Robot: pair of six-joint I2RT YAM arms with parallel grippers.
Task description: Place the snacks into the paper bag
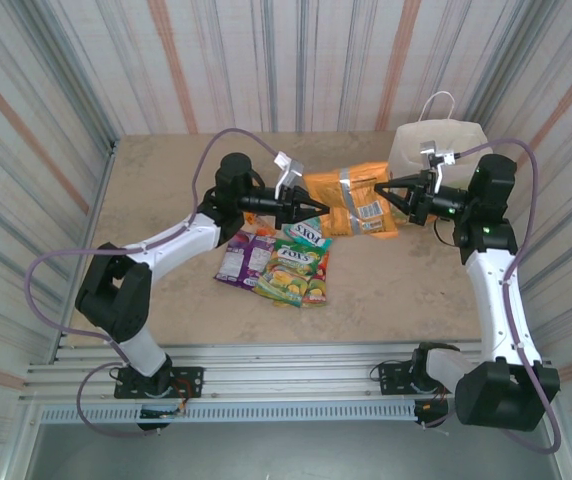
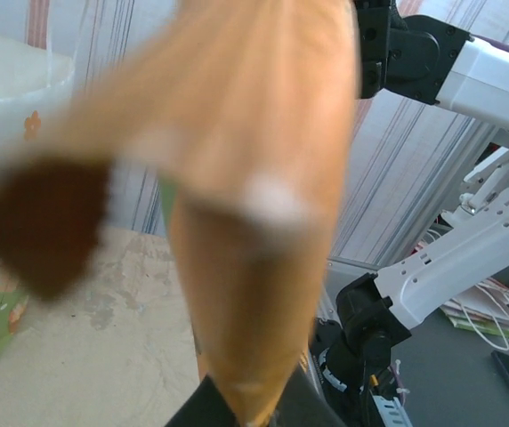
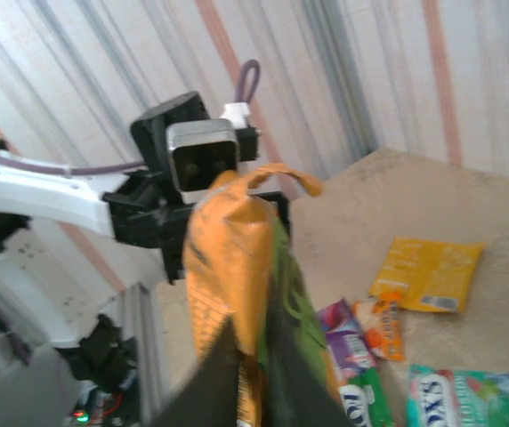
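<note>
We see the left end effector (image 1: 316, 209) and right end effector (image 1: 380, 189) both clamped on the gold-orange twin pack (image 1: 351, 205), one at each end, with the pack held between them above the tabletop (image 1: 166, 170). The paper bag (image 1: 446, 145) stands just beyond the right end effector. The FOX'S packets (image 1: 291, 268) lie below the left one.

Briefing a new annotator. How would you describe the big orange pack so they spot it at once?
Start at the middle of the table. There the left gripper and right gripper each pinch an end of the gold-orange twin pack. It is the largest packet and the only one lifted; the FOX'S packets lie flat.
</note>
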